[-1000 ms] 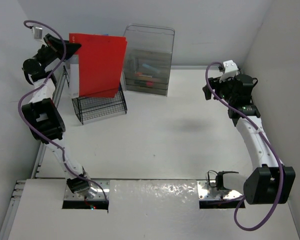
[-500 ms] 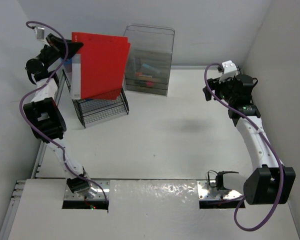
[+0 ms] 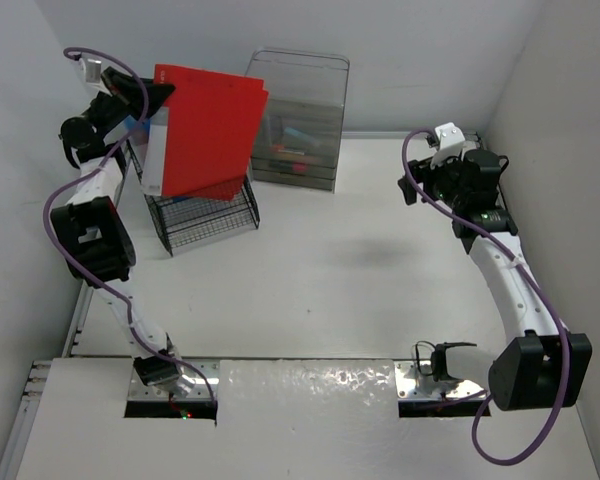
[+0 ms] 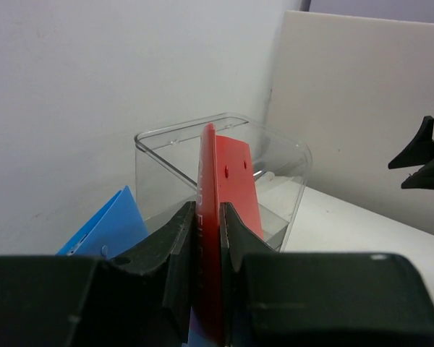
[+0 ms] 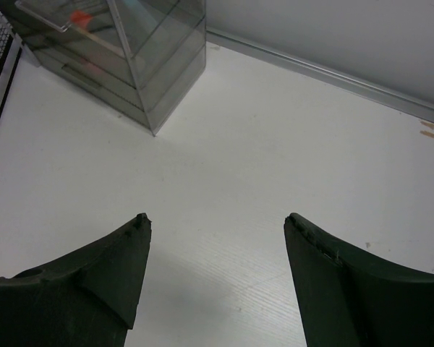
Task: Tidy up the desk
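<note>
left end effector pinches a flat, smooth red folder, probably plastic.

Bright even light, faint soft shadow on desk

Quick tally: there was one big flat white rectangular desk, one black wire rack, one clear plastic drawer box, one flat red plastic folder, one thin blue folder, and two white-and-black robot arms.
</note>
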`<action>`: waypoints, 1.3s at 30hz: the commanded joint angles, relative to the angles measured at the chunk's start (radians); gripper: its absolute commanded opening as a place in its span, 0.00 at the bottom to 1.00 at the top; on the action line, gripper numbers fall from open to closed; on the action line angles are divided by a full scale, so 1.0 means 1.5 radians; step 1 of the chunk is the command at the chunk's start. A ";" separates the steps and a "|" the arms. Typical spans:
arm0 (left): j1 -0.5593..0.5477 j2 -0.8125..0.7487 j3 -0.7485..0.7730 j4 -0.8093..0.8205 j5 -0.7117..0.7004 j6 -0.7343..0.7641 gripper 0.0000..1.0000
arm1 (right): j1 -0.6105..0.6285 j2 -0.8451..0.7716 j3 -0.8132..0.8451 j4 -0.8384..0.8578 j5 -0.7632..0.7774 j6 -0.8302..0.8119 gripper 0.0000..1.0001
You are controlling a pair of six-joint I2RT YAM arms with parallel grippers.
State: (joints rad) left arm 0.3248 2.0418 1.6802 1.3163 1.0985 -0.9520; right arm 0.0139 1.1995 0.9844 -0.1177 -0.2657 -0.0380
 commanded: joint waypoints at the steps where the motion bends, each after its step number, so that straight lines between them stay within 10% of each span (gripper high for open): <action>1: -0.008 -0.047 -0.037 0.385 0.027 0.057 0.07 | 0.004 -0.017 0.025 0.006 -0.013 -0.012 0.73; 7: -0.009 -0.068 -0.056 0.247 0.091 0.141 0.34 | 0.006 -0.018 0.030 -0.005 -0.017 -0.015 0.75; 14: -0.010 -0.133 -0.069 -0.113 0.174 0.389 0.43 | 0.007 -0.014 0.028 -0.007 -0.016 -0.019 0.75; 21: -0.021 -0.167 0.012 -0.371 0.163 0.560 0.86 | 0.009 -0.008 0.028 -0.005 -0.016 -0.019 0.75; 29: -0.060 -0.134 0.178 -0.876 0.099 0.865 0.86 | 0.010 -0.017 0.026 -0.031 -0.002 -0.043 0.75; 39: -0.100 -0.074 0.365 -1.194 -0.103 1.043 0.86 | 0.011 -0.026 0.021 -0.031 -0.006 -0.044 0.75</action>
State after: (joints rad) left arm 0.1955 1.9247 2.1548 -0.2890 1.0519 0.5098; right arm 0.0227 1.1957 0.9844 -0.1864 -0.2695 -0.0921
